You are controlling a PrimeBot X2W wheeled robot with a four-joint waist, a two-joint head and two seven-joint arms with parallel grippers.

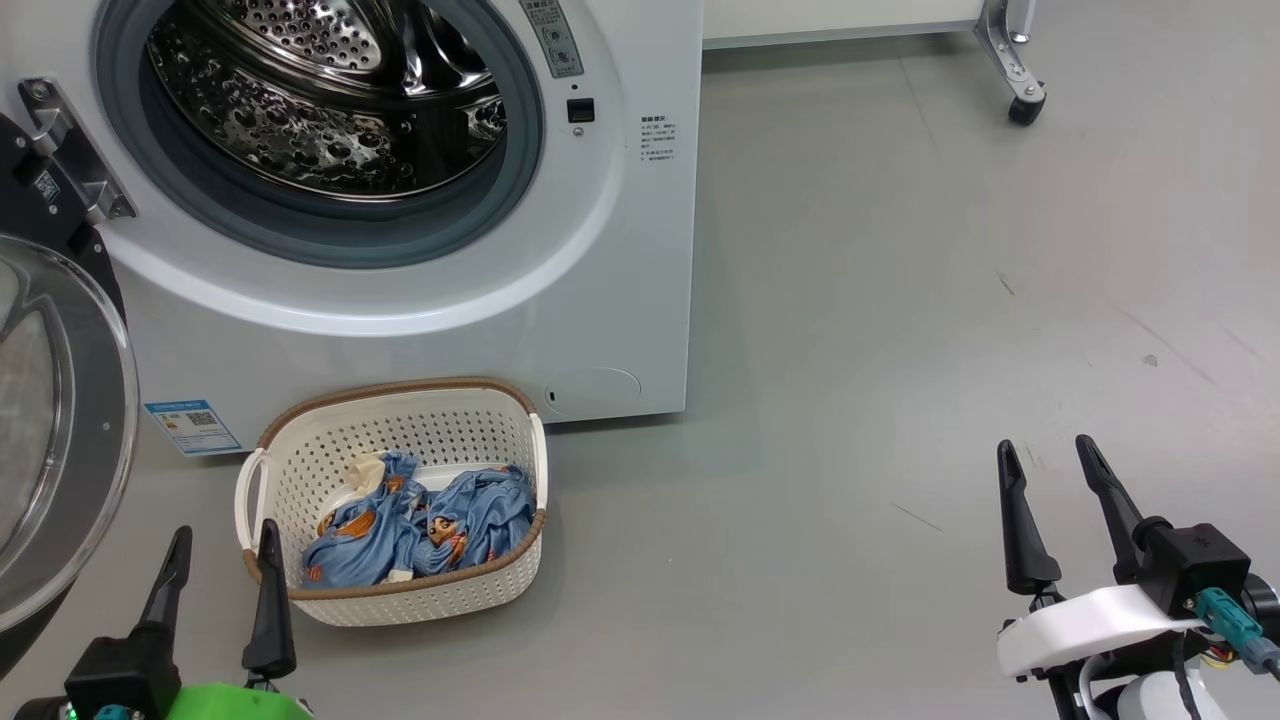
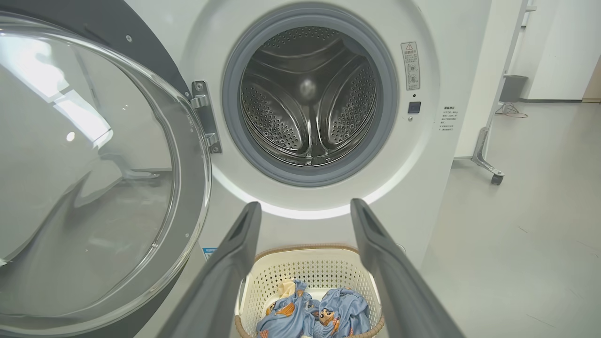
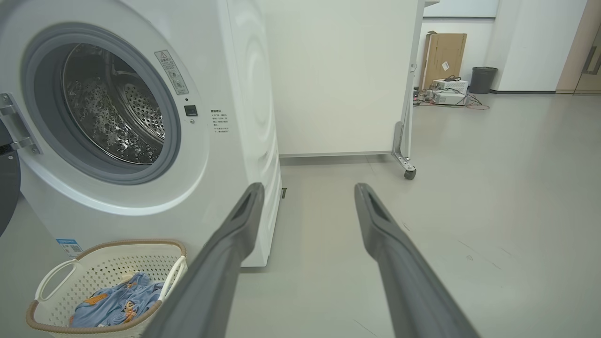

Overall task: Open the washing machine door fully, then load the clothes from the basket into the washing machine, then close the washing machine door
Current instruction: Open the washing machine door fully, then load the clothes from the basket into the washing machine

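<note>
The white washing machine (image 1: 620,300) stands with its steel drum (image 1: 330,90) exposed. Its door (image 1: 50,430) hangs swung out to the left, the glass bowl (image 2: 84,164) large in the left wrist view. On the floor in front sits the cream basket (image 1: 400,420) holding light-blue printed clothes (image 1: 420,525). My left gripper (image 1: 225,545) is open, just left of the basket's near corner, nothing between its fingers. My right gripper (image 1: 1050,455) is open over bare floor far to the right. The basket (image 3: 108,249) and clothes (image 3: 117,305) also appear in the right wrist view.
A white panel on a wheeled metal leg (image 1: 1020,80) stands behind the machine at the right. Grey floor (image 1: 900,350) spreads wide to the right of the machine. A cardboard box (image 3: 443,56), a bin (image 3: 483,79) and cabled devices sit far back.
</note>
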